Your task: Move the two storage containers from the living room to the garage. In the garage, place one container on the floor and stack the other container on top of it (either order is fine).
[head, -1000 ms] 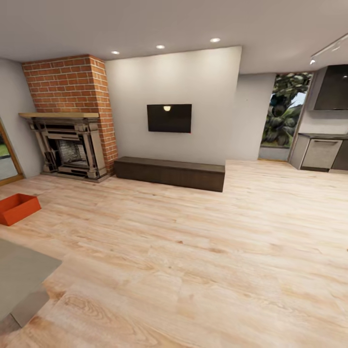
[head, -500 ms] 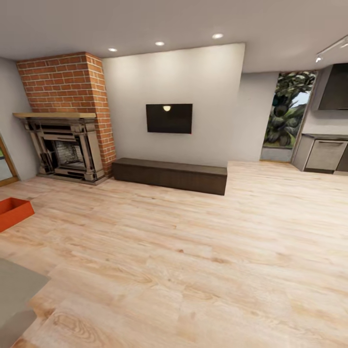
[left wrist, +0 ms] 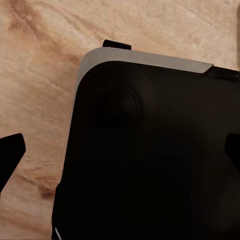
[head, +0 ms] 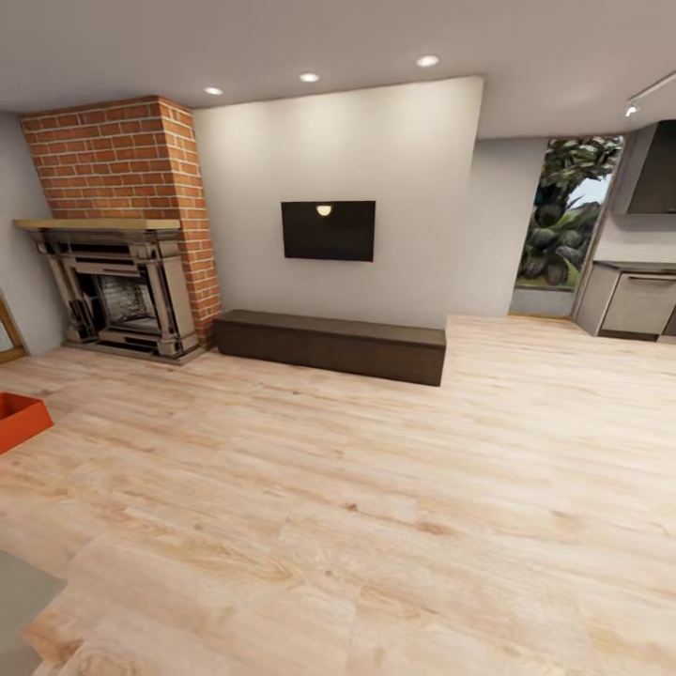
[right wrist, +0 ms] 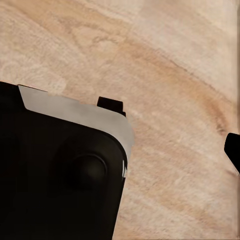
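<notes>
One red-orange storage container (head: 16, 420) sits on the light wood plank floor (head: 376, 507) of the living room, cut off by the head view's left edge. In the left wrist view my left gripper (left wrist: 122, 152) is open, its dark fingertips (left wrist: 11, 154) wide apart above the robot's black base (left wrist: 150, 165), with nothing between them. My right gripper (right wrist: 122, 150) also looks open over the base (right wrist: 55, 180) and the planks, with one fingertip (right wrist: 234, 149) at the picture's edge.
A brick fireplace (head: 122, 235) stands at the back left. A wall TV (head: 328, 230) hangs above a long dark low bench (head: 329, 345). Kitchen cabinets (head: 638, 302) and a window (head: 563, 225) are at the far right. A grey corner (head: 19, 601) shows at lower left.
The camera has moved, so the whole picture shifted: the container and the grey corner slid toward the left edge. Nothing in the room itself has moved.
</notes>
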Controlling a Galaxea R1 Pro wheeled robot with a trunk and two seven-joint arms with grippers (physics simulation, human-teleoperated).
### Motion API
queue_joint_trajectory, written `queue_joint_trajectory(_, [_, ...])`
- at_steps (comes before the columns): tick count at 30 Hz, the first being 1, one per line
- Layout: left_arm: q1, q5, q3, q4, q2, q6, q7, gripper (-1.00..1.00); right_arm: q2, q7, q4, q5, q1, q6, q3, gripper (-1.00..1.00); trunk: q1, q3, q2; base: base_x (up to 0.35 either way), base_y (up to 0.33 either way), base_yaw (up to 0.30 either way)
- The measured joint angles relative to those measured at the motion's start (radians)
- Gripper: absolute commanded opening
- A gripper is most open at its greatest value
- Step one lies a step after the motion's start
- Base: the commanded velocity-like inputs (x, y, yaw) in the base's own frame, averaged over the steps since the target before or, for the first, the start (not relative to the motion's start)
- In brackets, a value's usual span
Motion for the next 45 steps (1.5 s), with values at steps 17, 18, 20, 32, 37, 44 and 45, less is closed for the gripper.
queue_joint_trajectory(17, [0.000,0.000,0.000,0.000,0.000,0.000,0.000,1.00,-0.002,-0.006,0.001,-0.003,0.000,0.019,0.000,1.00,0.000,0.000,0.000,0.324,0.000,0.000])
queue_joint_trajectory(18, [0.000,0.000,0.000,0.000,0.000,0.000,0.000,1.00,-0.002,-0.006,0.001,-0.003,0.000,0.019,0.000,1.00,0.000,0.000,0.000,0.324,0.000,0.000])
queue_joint_trajectory(20, [0.000,0.000,0.000,0.000,0.000,0.000,0.000,1.00,-0.003,-0.007,0.001,-0.003,0.000,0.019,0.000,1.00,0.000,0.000,0.000,0.325,0.000,0.000])
queue_joint_trajectory(32, [0.000,0.001,0.001,0.000,0.000,0.000,0.000,1.00,-0.003,-0.008,0.000,-0.008,0.000,0.018,-0.004,1.00,0.000,0.000,0.000,0.324,0.000,0.001])
queue_joint_trajectory(37, [0.000,0.001,0.001,0.000,0.000,0.000,0.000,1.00,-0.003,-0.008,0.000,-0.010,0.000,0.017,-0.006,1.00,0.000,0.000,0.000,0.325,0.000,0.078])
queue_joint_trajectory(44, [0.000,0.001,0.001,0.000,0.000,-0.001,0.000,1.00,-0.004,-0.008,0.000,-0.011,0.000,0.017,-0.006,1.00,0.000,0.000,0.000,0.325,0.000,0.226])
queue_joint_trajectory(45, [0.000,0.001,0.001,0.000,0.000,-0.001,0.000,1.00,-0.005,-0.008,0.000,-0.011,0.000,0.017,-0.006,1.00,0.000,0.000,0.000,0.325,0.000,0.229])
